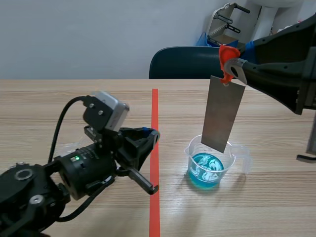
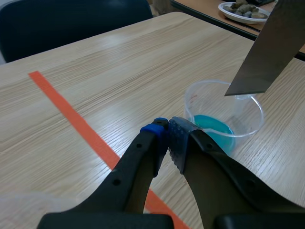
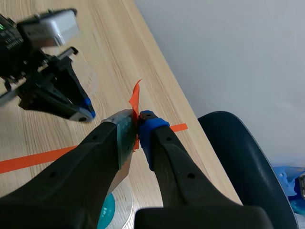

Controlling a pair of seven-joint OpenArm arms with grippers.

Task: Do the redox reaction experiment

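Bearing a beaker [image 1: 212, 173] (blue liquid), wood-grain table [image 1: 59, 103] fronts dark chair [image 1: 182, 61].

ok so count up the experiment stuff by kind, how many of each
clear beakers: 2, the beaker with blue liquid and a faint empty beaker, hard to make out
metal plate: 1
orange tape strip holding the plate: 1
total: 4

An office-like room: wood-grain table [image 1: 49, 103], dark blue chair [image 1: 182, 61] behind it, bare pale wall [image 1: 74, 34].
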